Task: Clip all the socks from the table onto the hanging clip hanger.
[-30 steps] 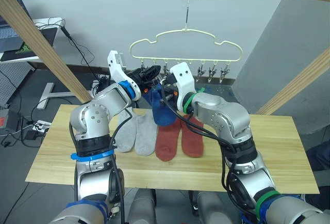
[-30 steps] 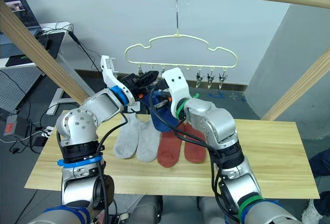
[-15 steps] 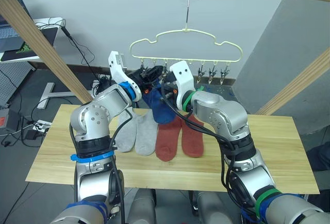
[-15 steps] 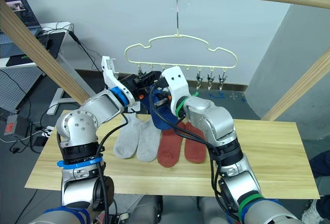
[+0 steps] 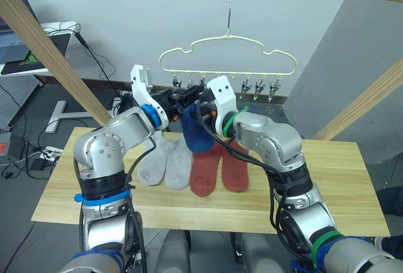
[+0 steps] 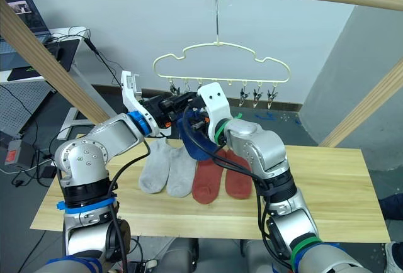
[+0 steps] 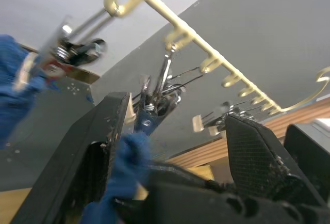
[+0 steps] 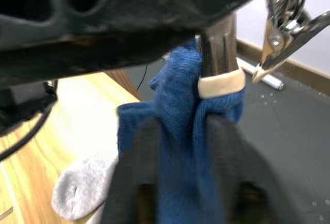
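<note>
Your right gripper [image 8: 178, 193]: jaws opening around a blue sock [image 5: 196, 133], held up under the hanger [image 5: 227, 56] | your left gripper [image 7: 170, 152]: jaws apart around a clip [image 7: 154, 102] | two grey socks [image 5: 165, 163] and two red socks [image 5: 220, 167] lie flat on the counter [image 5: 340, 185].

**Cloth, wire, wood and steel**

The blue knitted sock [image 8: 178, 146] is soft, matt cloth with a fine ribbed weave. The two light grey socks [image 5: 165, 165] and two rust red socks [image 5: 219, 169] look equally matt and soft. The pale-yellow wire hanger [image 5: 227, 53] has a smooth, seemingly painted coat; its small clips [image 7: 161, 97] are shiny bare metal. The light wooden table [image 5: 340, 178] shows grain under a faint sheen. The left gripper's black fingers [image 7: 260, 154] look textured, probably rubbery.
</note>
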Available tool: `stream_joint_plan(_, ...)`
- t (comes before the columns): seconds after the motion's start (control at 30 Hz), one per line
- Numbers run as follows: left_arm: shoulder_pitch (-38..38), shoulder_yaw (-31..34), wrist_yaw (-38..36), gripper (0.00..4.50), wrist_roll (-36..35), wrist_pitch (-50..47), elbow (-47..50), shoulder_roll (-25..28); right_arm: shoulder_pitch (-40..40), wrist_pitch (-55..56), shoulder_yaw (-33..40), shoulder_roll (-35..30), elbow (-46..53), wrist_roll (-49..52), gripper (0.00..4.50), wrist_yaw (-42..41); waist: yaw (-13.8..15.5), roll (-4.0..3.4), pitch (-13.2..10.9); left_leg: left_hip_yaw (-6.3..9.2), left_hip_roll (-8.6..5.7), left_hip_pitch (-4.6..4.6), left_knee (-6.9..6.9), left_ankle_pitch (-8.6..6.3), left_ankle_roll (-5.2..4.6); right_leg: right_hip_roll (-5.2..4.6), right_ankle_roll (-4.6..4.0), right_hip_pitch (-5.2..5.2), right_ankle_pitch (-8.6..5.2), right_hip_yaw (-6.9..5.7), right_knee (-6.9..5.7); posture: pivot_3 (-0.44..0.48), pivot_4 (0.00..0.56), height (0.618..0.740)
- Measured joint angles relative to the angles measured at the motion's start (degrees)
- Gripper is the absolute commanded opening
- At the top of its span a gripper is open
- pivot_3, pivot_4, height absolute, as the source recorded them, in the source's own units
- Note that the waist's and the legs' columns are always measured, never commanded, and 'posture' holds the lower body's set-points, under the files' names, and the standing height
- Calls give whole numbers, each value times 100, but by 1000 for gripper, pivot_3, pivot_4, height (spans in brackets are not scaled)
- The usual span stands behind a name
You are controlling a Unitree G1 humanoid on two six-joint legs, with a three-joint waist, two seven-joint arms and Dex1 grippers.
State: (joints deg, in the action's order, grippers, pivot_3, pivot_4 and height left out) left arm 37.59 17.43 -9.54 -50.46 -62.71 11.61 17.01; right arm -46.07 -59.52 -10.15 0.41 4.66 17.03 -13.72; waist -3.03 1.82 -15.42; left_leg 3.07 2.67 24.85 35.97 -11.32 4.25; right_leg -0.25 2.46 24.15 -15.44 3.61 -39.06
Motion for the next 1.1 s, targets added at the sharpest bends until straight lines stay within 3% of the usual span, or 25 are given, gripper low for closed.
stream_joint_plan(0.03, -25, -51, -3, 3386, 0, -4, 60, 50, 11, -9, 0, -41, 30, 0, 2864, -7, 5, 1, 1, 0, 0, 0, 0, 0, 0, 0, 0, 0, 0, -1, 0, -2, 190, 740)
stream_joint_plan(0.33, -582, -244, -140, 3386, 91, 47, 695, 580, 815, -220, 112, -838, 978, 131, 2864, -374, 35, 5, 7, 1, -1, 0, 1, 0, 0, -2, 0, -2, 0, 0, -1, -7, 179, 740)
stream_joint_plan(0.53, -1318, -591, -549, 3386, 630, 737, 1125, 894, 1648, -350, 629, -1536, 2004, 588, 2864, -782, 33, 7, 26, -1, -1, -1, 3, 0, 0, -2, 0, -3, 0, 1, -1, -28, 175, 740)
stream_joint_plan(0.73, -1736, -716, -818, 3386, 934, 1263, 1130, 884, 2276, -484, 1060, -2038, 2652, 957, 2864, -982, 10, 10, 39, -5, -2, -2, 10, 0, 0, 0, 0, -5, 0, 6, -1, -62, 174, 740)
stream_joint_plan(1.1, -1944, -1172, -879, 3386, 1210, 1570, 1128, 555, 2675, -901, 1496, -2140, 3312, 1420, 2864, -802, -80, 11, 116, -12, -2, -5, 16, 1, -1, 3, 0, -8, 4, 16, -1, -149, 164, 740)
